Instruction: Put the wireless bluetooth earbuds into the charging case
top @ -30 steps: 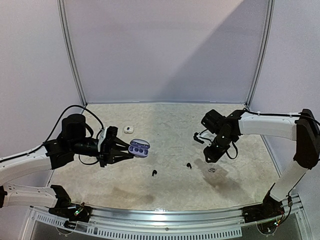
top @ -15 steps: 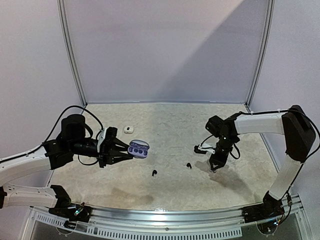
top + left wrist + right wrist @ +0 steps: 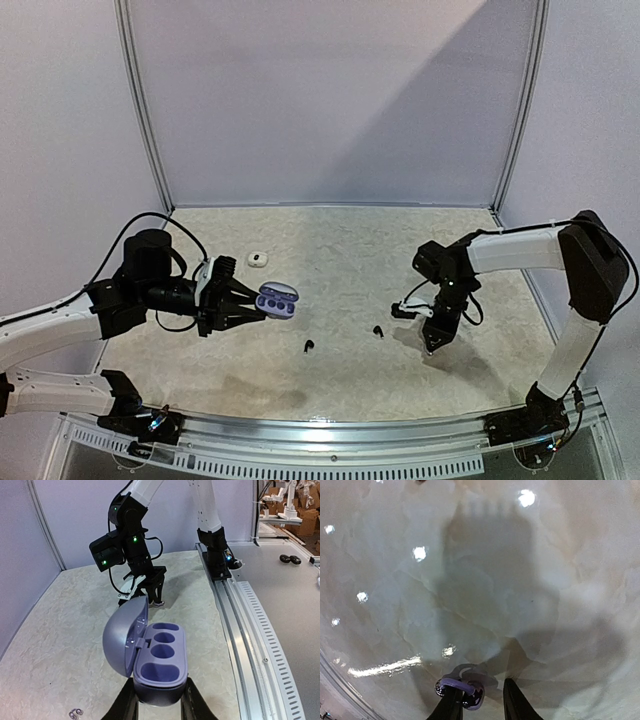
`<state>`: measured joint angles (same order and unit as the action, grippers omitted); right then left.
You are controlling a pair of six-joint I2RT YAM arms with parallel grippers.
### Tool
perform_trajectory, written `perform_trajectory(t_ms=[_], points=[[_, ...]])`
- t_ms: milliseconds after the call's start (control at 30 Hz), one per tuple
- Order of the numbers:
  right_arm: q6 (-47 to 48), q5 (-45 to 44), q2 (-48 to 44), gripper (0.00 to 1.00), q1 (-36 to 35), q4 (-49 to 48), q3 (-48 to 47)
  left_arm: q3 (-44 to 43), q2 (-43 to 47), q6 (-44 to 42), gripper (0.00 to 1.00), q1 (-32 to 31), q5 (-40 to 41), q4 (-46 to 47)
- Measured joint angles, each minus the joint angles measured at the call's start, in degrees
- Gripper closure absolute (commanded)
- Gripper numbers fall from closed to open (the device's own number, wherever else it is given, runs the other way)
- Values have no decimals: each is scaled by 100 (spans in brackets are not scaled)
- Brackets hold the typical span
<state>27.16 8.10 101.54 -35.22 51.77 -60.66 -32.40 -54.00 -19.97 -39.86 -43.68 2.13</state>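
Observation:
My left gripper (image 3: 250,305) is shut on the purple charging case (image 3: 277,300), held above the table with its lid (image 3: 125,635) swung open and its wells (image 3: 162,652) empty. My right gripper (image 3: 430,347) points straight down at the table on the right. In the right wrist view its fingers (image 3: 480,686) stand apart. A small silvery-purple earbud (image 3: 462,692) lies against the left fingertip (image 3: 451,702), and the other fingertip is clear of it. Two black earbuds (image 3: 308,346) (image 3: 378,330) lie on the table between the arms. Another small silvery earbud (image 3: 75,713) shows in the left wrist view.
A small white case (image 3: 258,259) lies shut on the table behind the left gripper. White walls close the table at the back and sides. A metal rail (image 3: 330,432) runs along the near edge.
The right arm has swung in and dropped to the table, its fingers now around the spot where the silvery earbud lay. The left gripper and case have stayed still.

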Motion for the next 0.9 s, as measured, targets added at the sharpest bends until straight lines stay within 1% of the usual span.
perform_trajectory(t_ms=[67, 233, 367, 467, 600, 733, 800, 900], points=[[-11, -2, -20, 75, 0, 70, 31, 0, 0, 0, 100, 0, 0, 2], [-179, -7, -22, 84, 0, 142, 42, 0, -2, 0, 100, 0, 0, 4], [-531, -55, -22, 93, 0, 157, 42, 0, 0, 0, 100, 0, 0, 2], [-955, -153, -22, 95, 0, 181, 17, 0, 0, 0, 100, 0, 4, 2], [-1746, -323, -20, 95, 0, 326, -203, 0, 0, 0, 100, 0, 15, 0], [-2850, -472, -24, 95, 0, 437, -413, 0, 0, 0, 100, 0, 33, 4], [-3556, -507, -35, 96, -17, 468, -409, 0, 2, 2, 100, 0, 48, 7], [-4682, -595, -160, 92, -122, 535, -275, 0, 17, 4, 100, 0, 70, 7]])
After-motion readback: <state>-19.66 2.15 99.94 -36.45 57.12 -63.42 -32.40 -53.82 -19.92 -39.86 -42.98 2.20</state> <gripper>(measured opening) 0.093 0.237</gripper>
